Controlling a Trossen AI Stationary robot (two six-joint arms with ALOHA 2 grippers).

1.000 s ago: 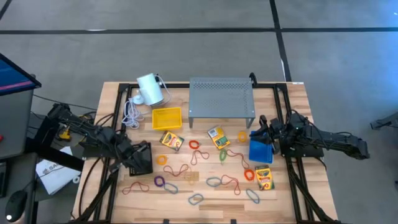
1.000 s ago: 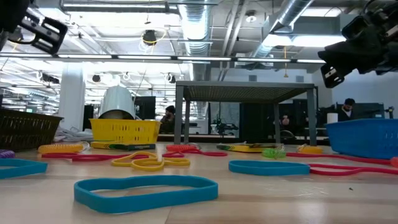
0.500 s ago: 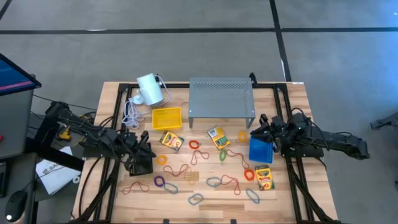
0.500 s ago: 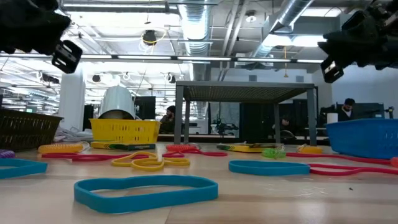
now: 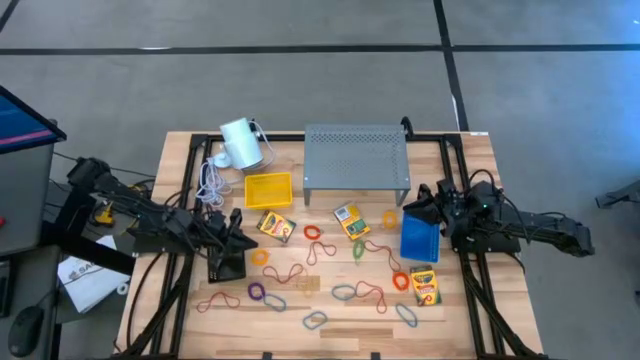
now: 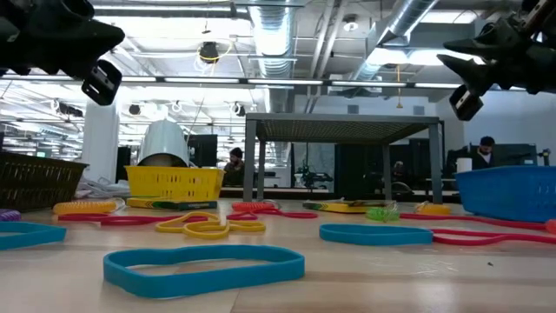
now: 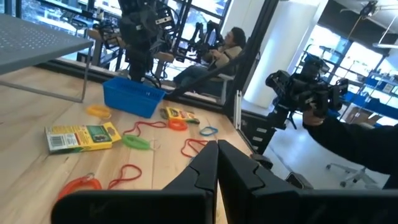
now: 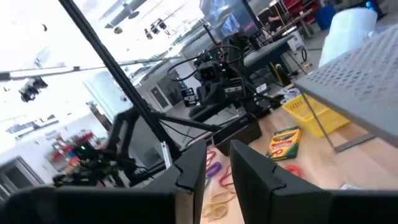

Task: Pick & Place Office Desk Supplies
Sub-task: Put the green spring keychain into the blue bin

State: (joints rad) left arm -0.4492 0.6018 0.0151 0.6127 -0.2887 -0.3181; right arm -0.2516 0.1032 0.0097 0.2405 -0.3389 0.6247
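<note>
Rubber bands [image 5: 345, 291]: many loose loops, red, orange, blue, purple and green, strewn flat across the near half of the table [image 5: 470, 330].

Crayon boxes: three, lying flat and well apart. One [image 5: 275, 226] lies just near of the yellow bin [image 5: 268, 188], one [image 5: 351, 220] sits mid-table, one [image 5: 424, 285] lies near of the blue bin [image 5: 419, 240]. The bins are likely the drop points, since both stand open within reach of an arm.

Left gripper [image 5: 232, 228]: raised over the table's left side beside the black basket [image 5: 228, 262], fingers pressed together, nothing held.

Right gripper [image 5: 420, 203]: raised at the far edge of the blue bin, fingers slightly parted, nothing seen between them.

Grey shelf [image 5: 356, 158], white cylinder [image 5: 240, 142] with cord [image 5: 210, 182]: far side, untouched.

View notes: only the overhead picture shows the whole layout. The table-level picture shows both grippers hanging well clear of the surface. The left wrist picture shows a person [image 7: 231, 41] seated beyond the table.
</note>
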